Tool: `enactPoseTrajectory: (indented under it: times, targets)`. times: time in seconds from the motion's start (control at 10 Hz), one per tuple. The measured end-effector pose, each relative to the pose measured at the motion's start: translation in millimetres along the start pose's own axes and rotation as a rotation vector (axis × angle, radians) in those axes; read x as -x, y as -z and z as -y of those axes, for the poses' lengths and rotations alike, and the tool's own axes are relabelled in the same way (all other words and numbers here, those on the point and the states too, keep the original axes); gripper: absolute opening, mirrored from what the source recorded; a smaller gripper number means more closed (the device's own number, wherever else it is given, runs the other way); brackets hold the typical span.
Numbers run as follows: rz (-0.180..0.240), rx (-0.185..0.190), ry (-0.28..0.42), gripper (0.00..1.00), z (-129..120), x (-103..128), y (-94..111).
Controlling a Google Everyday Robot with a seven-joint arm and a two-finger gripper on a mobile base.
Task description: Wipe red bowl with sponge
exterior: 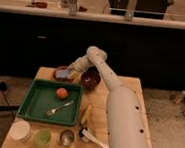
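Note:
The red bowl sits at the far left corner of the wooden table, just behind the green tray. The blue-grey sponge lies flat inside the bowl, covering most of it. My gripper reaches in from the right at the end of the long white arm, shut on the sponge's right edge and pressing it down into the bowl. Only the bowl's orange-red rim shows around the sponge.
A dark maroon bowl stands right of the red bowl, under my arm. The green tray holds an orange fruit and a fork. A banana lies right beside the tray; cups and a white-handled tool lie near the front edge.

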Motion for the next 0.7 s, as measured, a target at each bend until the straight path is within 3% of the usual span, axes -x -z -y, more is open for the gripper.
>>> enactPoseTrajectory:
  times: [0.7]
  targets:
    - [-0.001, 0.003, 0.0, 0.17, -0.2, -0.3, -1.2]
